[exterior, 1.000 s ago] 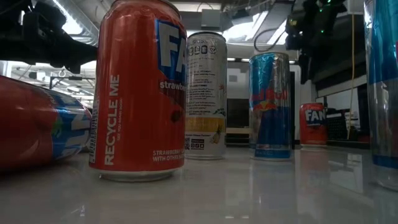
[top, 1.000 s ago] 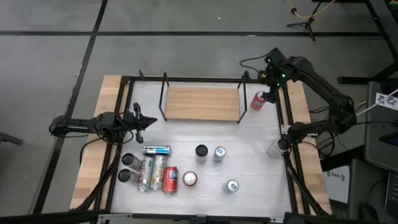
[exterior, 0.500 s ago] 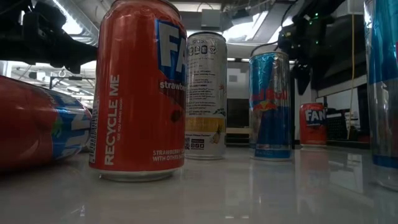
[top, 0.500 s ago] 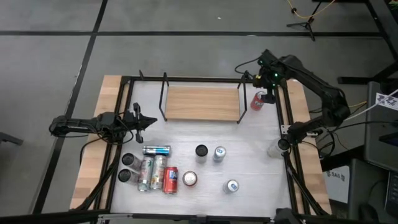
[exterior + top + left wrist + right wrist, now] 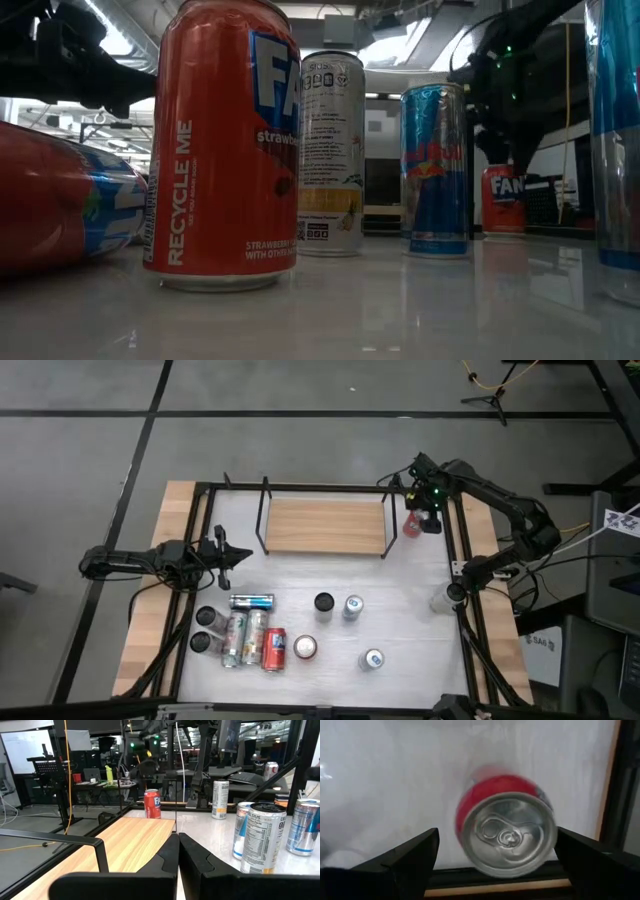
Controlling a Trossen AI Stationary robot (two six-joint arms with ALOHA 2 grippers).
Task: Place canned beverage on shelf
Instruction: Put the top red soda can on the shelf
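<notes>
Right gripper (image 5: 424,520) hangs directly over the red can (image 5: 411,523), fingers spread wide w/ nothing between them yet. Wrist view looks straight down on the can (image 5: 506,832): silver lid and pull tab centred between the two dark fingers (image 5: 400,862), clear gap on both sides. Low view shows the gripper (image 5: 505,150) just above the can (image 5: 505,200).

Can stands upright on the white table (image 5: 420,620), just beside the shelf (image 5: 325,525) at its right end, near the black frame rail at the table edge. Shelf board is bare, no cans on it.

Left gripper (image 5: 222,552) waits at the table's left side, fingers pressed together, holding nothing.

Handling, as a guess: thin aluminium wall, stiff if full, dents easily if empty or squeezed hard. Can't tell full vs empty from here. Painted side is smooth, prob. slippery, so the grip wants to be firm but not crushing. Best hold looks like mid-body or a bit above, fingers on opposite sides of the cylinder, well below the rim so it can't pop out upward. Tall and narrow, so an off-centre touch could tip it; shelf upright close by, approx. no room for sideways drift.
</notes>
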